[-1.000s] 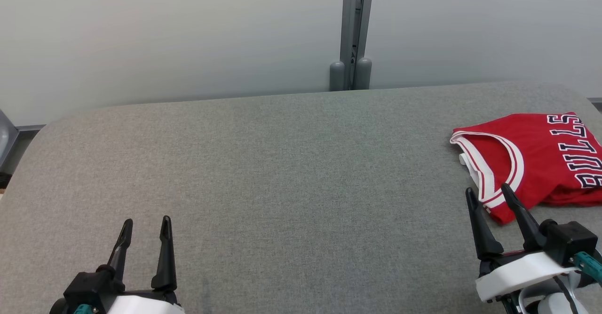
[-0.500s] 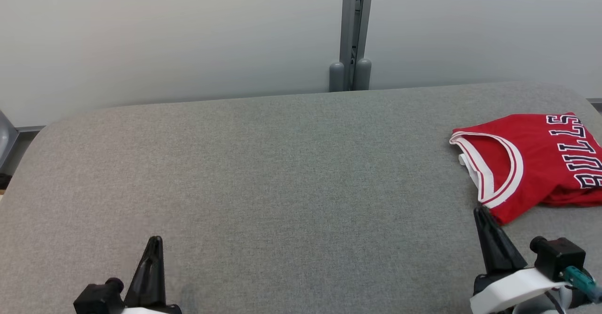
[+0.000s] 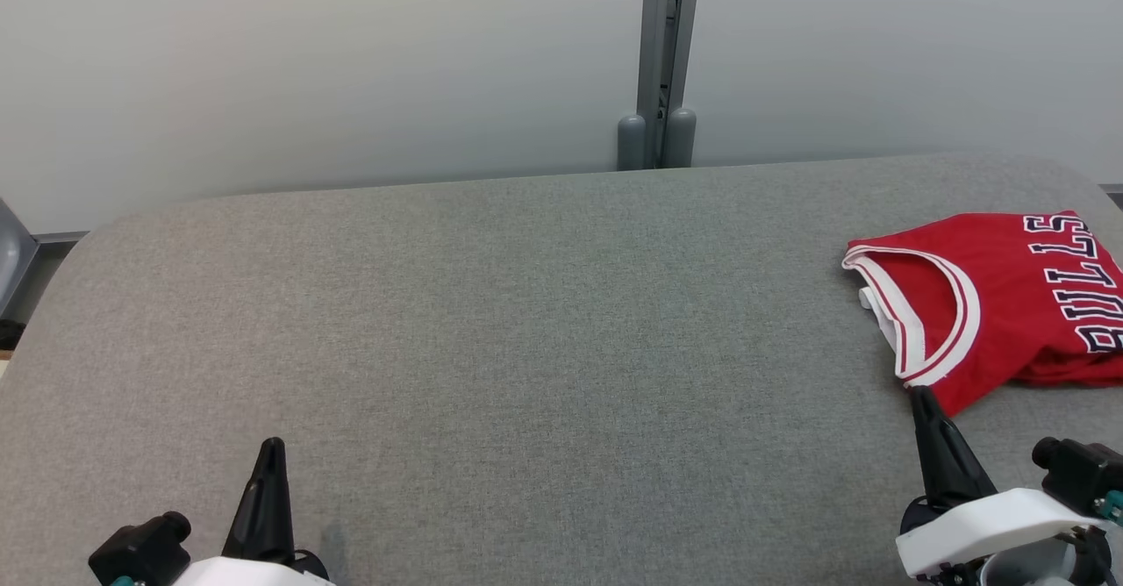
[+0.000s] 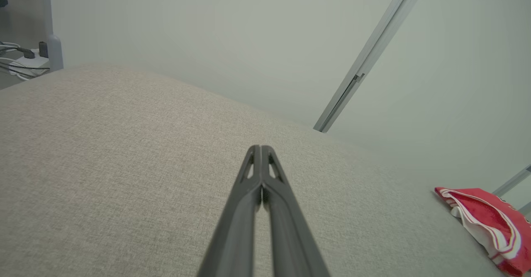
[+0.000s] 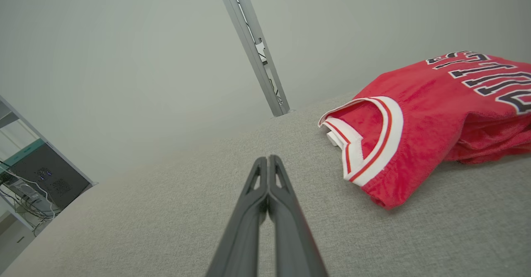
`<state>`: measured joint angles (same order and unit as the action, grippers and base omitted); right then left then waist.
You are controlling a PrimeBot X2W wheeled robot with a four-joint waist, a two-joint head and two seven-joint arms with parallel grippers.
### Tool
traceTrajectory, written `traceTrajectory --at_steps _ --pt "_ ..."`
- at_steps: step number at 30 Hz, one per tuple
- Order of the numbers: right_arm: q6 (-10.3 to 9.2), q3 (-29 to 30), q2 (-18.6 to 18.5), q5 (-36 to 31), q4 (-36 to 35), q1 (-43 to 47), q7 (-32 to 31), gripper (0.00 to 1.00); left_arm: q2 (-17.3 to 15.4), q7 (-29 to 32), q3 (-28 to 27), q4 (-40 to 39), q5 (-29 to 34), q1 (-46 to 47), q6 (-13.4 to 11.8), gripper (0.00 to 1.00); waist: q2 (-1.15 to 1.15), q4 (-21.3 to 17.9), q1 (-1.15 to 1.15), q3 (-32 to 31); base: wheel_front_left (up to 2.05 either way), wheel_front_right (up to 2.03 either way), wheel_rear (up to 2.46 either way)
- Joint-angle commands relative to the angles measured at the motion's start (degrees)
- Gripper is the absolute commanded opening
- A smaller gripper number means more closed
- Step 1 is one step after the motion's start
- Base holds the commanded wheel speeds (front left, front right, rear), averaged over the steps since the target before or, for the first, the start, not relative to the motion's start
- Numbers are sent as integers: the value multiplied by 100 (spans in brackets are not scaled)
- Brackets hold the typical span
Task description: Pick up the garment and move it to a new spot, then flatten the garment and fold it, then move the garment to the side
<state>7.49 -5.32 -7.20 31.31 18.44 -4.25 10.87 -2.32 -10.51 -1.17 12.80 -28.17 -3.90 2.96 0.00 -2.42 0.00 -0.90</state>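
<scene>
Head view: red jersey [image 3: 991, 296] lies folded at right edge of worktop [image 3: 526, 323]. L gripper [image 3: 269, 450] near front-left corner, fingers pressed together. R gripper [image 3: 921, 397] near front-right corner, tips just short of jersey, fingers also together.

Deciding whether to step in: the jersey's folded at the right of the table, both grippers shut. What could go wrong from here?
1. The right gripper sits close to the near corner of the jersey; a forward sweep could snag the white trim and undo the fold.
2. The jersey lies near the rounded right end of the table, partly beyond the head view; a nudge might slide it off.
</scene>
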Motion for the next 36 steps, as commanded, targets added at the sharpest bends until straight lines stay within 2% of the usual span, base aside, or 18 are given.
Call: traceTrajectory --at_steps 1,36 --pt "0 85 -18 258 -126 -151 -73 0 -35 57 -52 -81 -266 228 43 0 0 4 0 2 0 0 0" --pt "0 568 171 2771 -279 -195 -797 0 -52 761 -263 -4 -2908 585 226 0 0 79 0 35 0 0 0"
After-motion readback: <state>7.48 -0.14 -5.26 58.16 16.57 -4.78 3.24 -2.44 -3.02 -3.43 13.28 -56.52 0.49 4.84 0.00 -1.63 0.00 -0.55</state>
